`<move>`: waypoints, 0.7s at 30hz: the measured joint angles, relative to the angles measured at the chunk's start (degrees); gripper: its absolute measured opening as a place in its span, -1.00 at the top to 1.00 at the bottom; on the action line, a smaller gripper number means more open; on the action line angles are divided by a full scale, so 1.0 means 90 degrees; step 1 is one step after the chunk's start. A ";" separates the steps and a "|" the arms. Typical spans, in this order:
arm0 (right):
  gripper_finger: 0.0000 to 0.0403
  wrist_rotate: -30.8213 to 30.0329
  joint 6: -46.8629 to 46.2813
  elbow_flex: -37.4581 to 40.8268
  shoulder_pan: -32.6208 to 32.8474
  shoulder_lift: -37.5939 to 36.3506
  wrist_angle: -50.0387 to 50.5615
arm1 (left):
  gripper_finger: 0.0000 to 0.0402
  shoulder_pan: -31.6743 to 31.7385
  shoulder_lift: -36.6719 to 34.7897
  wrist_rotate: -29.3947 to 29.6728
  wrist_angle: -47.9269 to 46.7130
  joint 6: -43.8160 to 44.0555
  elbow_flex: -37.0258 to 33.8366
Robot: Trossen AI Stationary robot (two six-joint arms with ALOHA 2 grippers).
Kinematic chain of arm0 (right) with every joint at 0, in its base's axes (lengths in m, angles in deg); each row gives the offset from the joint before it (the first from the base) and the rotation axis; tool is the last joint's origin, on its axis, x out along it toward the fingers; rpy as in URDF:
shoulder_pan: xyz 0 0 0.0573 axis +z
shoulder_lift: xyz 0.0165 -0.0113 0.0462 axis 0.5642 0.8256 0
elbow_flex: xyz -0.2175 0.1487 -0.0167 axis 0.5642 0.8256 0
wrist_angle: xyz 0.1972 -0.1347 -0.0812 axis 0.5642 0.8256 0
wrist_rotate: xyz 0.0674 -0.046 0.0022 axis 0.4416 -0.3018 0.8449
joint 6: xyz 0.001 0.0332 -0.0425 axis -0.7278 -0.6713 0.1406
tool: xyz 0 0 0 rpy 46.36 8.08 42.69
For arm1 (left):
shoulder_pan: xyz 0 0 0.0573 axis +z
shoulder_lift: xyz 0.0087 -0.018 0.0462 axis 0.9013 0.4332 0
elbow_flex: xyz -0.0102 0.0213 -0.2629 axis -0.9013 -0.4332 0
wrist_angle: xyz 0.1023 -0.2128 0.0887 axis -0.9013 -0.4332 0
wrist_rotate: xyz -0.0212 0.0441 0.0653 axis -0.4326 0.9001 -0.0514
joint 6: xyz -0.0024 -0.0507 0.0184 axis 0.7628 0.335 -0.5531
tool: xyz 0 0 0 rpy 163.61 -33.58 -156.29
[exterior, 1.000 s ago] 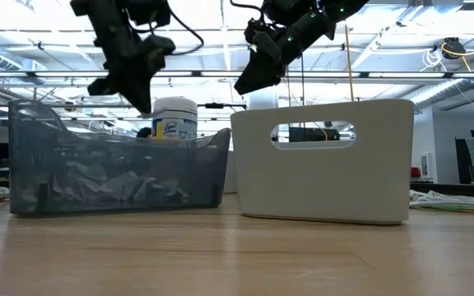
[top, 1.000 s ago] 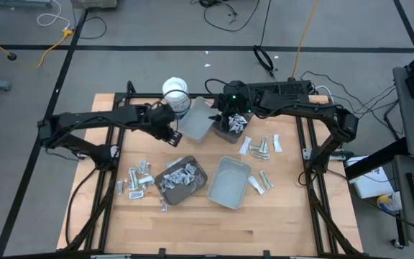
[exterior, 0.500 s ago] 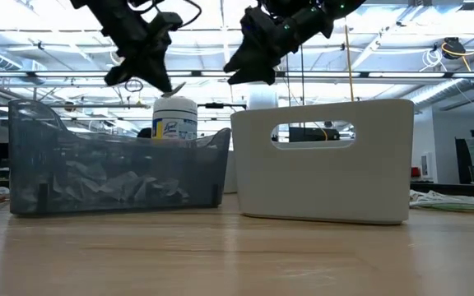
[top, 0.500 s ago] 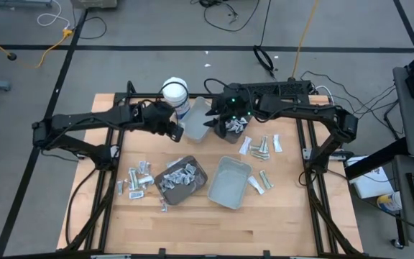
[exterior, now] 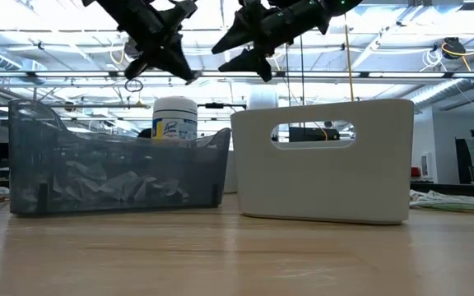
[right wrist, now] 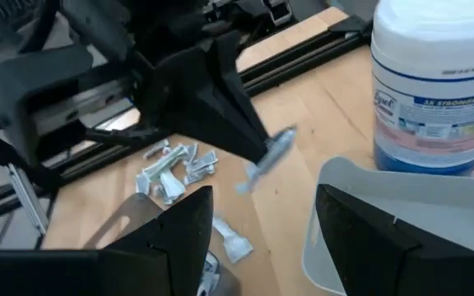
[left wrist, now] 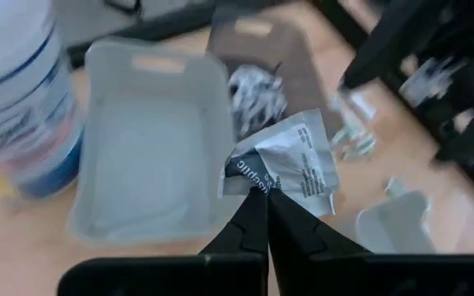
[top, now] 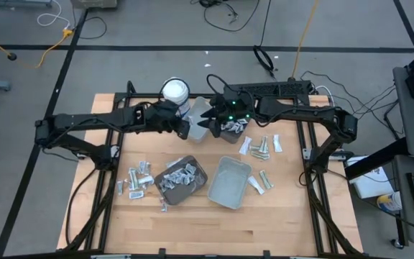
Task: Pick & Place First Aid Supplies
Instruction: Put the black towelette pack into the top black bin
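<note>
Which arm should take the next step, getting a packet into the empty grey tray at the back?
Left. The left gripper is already shut on a packet and hangs right by the grey tray. The right gripper is open and empty, so it would first need to pick something up.

tub | label: "Lysol", "3X STRONGER" | packet print unreadable

grey floor, black cables, ceiling lights
</note>
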 joint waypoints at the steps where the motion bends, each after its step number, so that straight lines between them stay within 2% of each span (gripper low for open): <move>1: -0.04 0.0001 -0.0059 0.0000 0.0001 0.0000 -0.0001 | 1.00 -0.0024 0.0025 0.0010 0.0040 0.0006 0.0004; 8: -0.04 -0.0002 -0.0402 0.0000 0.0001 0.0000 0.0063 | 1.00 -0.0121 0.0118 0.0163 0.0332 -0.0078 -0.0001; 18: -0.04 0.0001 -0.0741 0.0000 0.0001 0.0000 0.0074 | 1.00 -0.0254 0.0830 0.0231 -0.0030 -0.0781 0.1017; 21: 0.02 0.0002 -0.0742 0.0000 -0.0001 0.0000 0.0103 | 1.00 -0.0254 0.0983 0.0240 -0.0193 -0.0913 0.1216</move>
